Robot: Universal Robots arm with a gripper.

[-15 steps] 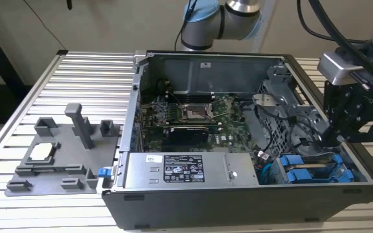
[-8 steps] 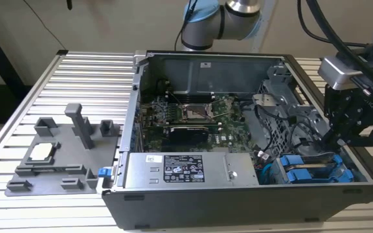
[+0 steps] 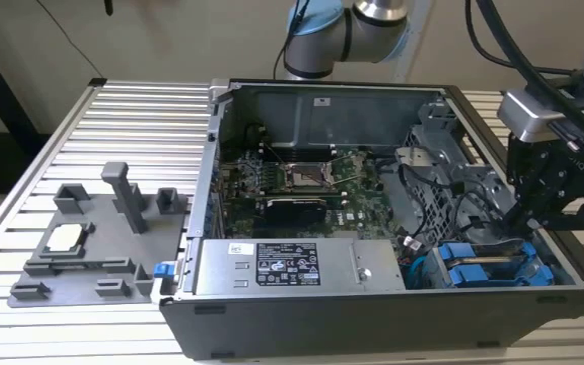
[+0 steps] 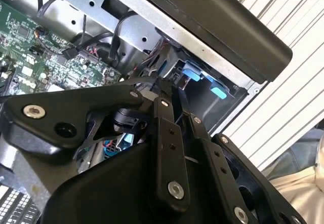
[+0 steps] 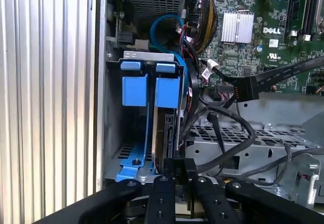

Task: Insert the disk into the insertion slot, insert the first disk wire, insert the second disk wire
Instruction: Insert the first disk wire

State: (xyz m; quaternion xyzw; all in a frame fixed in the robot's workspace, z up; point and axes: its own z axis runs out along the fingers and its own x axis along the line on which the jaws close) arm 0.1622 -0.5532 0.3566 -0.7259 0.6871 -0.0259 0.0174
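Note:
The disk [image 5: 164, 133] stands on edge inside the insertion slot [image 5: 149, 56] of the grey drive cage, its blue carrier tabs [image 5: 167, 91] at the slot's mouth. In the exterior view the blue carriers [image 3: 485, 271] sit at the case's near corner on the exterior view's right. My gripper [image 5: 180, 179] is at the disk's rear edge, shut on a small black wire connector [image 5: 180, 167] whose black cable [image 5: 230, 153] curves away. In the exterior view the gripper [image 3: 518, 225] hangs low inside the case over the cage. Its fingers [image 4: 164, 113] lie close together in the second wrist view.
A second black flat connector [image 5: 238, 88] on a ribbon cable hangs loose beside the cage, with a blue cable loop [image 5: 167, 21] behind. The power supply box [image 3: 297, 266] and green motherboard [image 3: 292, 179] lie in the case. A grey fixture plate [image 3: 89, 243] lies on the slatted table.

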